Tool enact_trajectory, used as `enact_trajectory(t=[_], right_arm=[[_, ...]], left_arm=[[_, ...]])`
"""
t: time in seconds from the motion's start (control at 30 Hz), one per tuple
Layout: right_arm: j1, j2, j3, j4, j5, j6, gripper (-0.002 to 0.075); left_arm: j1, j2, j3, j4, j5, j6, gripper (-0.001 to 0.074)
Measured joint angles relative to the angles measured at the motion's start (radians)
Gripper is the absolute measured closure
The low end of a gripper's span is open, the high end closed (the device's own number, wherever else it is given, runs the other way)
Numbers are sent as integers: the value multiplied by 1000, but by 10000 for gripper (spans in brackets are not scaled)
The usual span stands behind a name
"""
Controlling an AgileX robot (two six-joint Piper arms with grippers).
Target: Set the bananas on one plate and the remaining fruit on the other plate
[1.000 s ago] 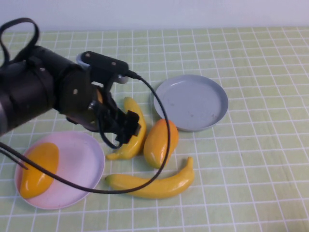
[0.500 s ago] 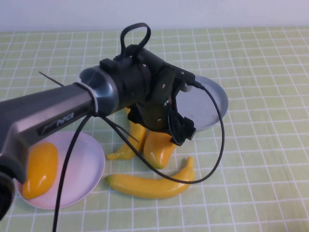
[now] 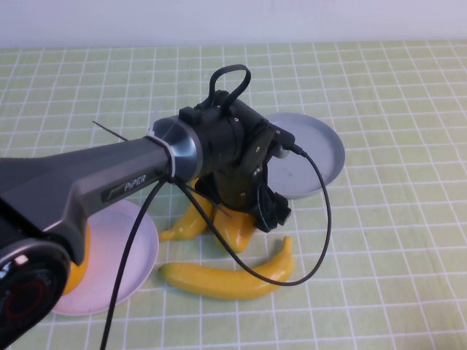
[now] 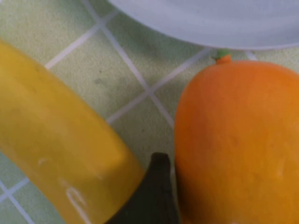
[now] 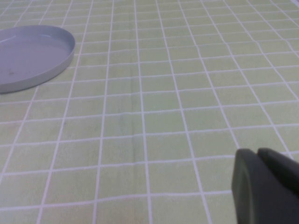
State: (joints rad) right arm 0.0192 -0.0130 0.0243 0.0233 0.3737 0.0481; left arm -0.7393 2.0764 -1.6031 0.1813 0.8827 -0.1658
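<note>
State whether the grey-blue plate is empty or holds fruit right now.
Empty as far as visible: the grey-blue plate shows bare surface, though the left gripper, lowered over the mango, hides its near-left edge.

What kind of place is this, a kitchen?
More likely a robot practice table: a green checked tablecloth, toy fruit like this banana, a grey plate, and a robot arm's left tool over them.

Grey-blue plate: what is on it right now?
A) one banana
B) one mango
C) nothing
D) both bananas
C: the grey-blue plate shows only bare surface; both bananas lie on the cloth, and the left gripper hangs over the loose mango beside them.
</note>
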Motion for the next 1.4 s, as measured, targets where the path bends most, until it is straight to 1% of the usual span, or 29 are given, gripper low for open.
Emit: enact_trajectory(t=[0.17, 0.3, 0.33, 1.4], right_arm=[[0, 0, 0, 0, 0, 0, 743], [0, 0, 0, 0, 0, 0, 743], [0, 0, 0, 0, 0, 0, 743], [0, 0, 0, 0, 0, 0, 743]], left_arm=[[0, 0, 0, 2, 0, 0, 76], [0, 0, -2, 2, 12, 0, 159], [0, 0, -2, 2, 17, 0, 162], [0, 0, -5, 2, 45, 3, 163]])
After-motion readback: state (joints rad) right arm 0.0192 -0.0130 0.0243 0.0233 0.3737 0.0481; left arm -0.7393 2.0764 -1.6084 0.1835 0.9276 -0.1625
